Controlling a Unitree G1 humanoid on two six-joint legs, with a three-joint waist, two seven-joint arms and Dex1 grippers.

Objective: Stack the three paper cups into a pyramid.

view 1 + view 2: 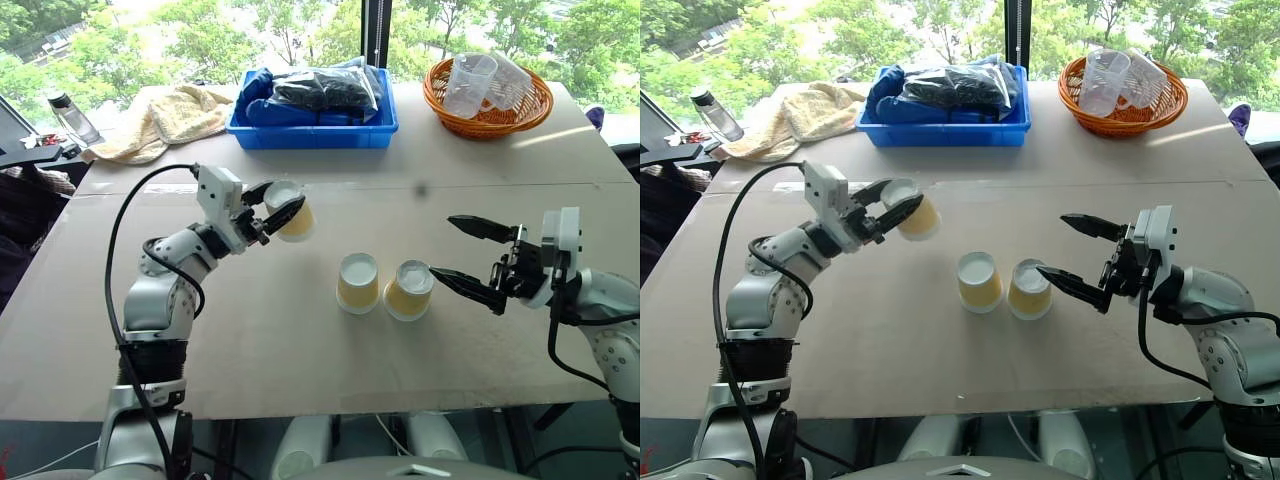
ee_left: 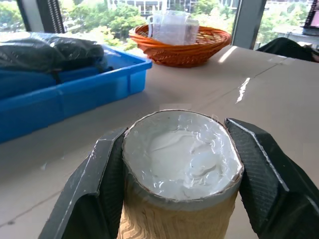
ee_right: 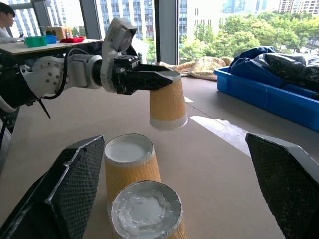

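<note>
No brand, label or readable writing shows on anything here.

Along the far edge of the counter (image 1: 300, 330) stand a blue bin (image 1: 312, 128) packed with dark and blue bagged items, and toward the far right corner an orange woven basket (image 1: 487, 108) holding clear plastic cups (image 1: 468, 82), their number hard to tell. A cream towel (image 1: 165, 118) lies crumpled near the far left corner, with a clear bottle (image 1: 72, 118) just beyond it at the left edge.

There are three paper cups in all. Two stand upside down, white bases up, side by side and touching or nearly so, near the middle of the counter: the left standing cup (image 1: 358, 283) and the right standing cup (image 1: 408, 290). The third cup (image 1: 290, 212) is off the counter, pinched by its ribbed sides in the left pincer (image 1: 272, 210), base up, held above the surface to the left of and behind the pair. Nothing lies between it and the two standing cups.

The right pincer (image 1: 467, 255) is spread wide and holds nothing, level with the counter just right of the right standing cup, its lower finger tip close to that cup's base.
</note>
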